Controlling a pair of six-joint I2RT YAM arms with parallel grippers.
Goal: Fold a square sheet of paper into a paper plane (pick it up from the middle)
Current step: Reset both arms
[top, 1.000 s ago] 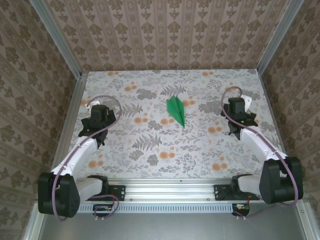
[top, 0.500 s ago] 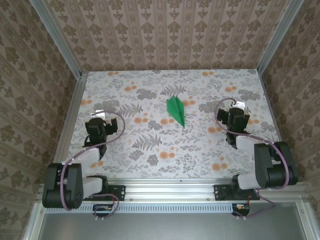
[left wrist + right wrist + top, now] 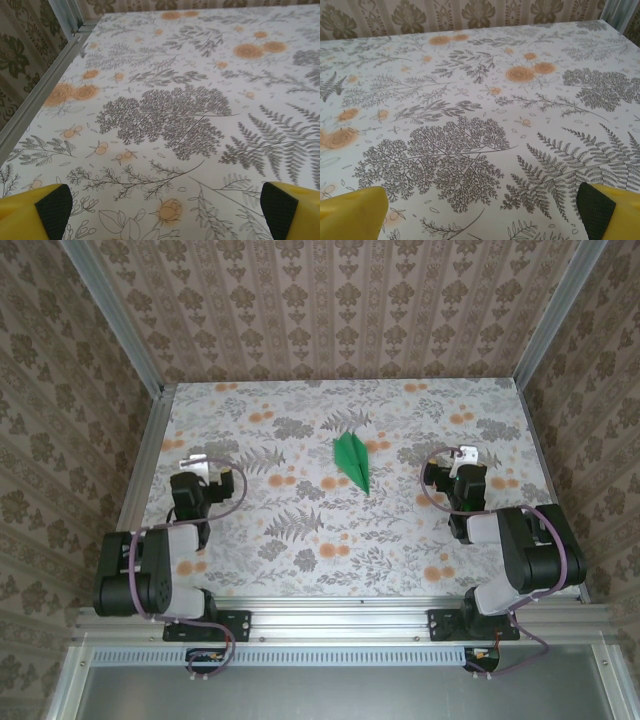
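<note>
Starting at the paper plane point(image 3: 352, 462): bright green, shaped as a narrow dart, lying flat on the flowered table point(image 3: 300, 570), about midway across and somewhat toward the far side. Touched by neither claw. Long axis running from far-left to near-right, broad tail toward the far edge, narrow tip toward the near edge and leaning a little to the right arm's side. Judging by the shape, finished or close to finished as a fold.

Outward to the right gripper point(image 3: 462, 455): well apart from the plane and about level with it, with the plane off to its left. Spread to full width and holding nothing. In the right wrist view, yellow fingers with black pads point(image 3: 595, 210) at the bottom corners and bare patterned table between them.

Further out, the left gripper point(image 3: 197, 465): well apart on the opposite side, with the plane to its right and slightly farther up the table. Likewise opened wide and empty, over bare table in the left wrist view.

Nearer on the right side, then, by a clear margin, with the tip already angled that way. For any pick at the middle, probably best reached from the right, closing across the long axis rather than along it. Worth watching for thin paper sliding or crumpling under the fingers.
</note>
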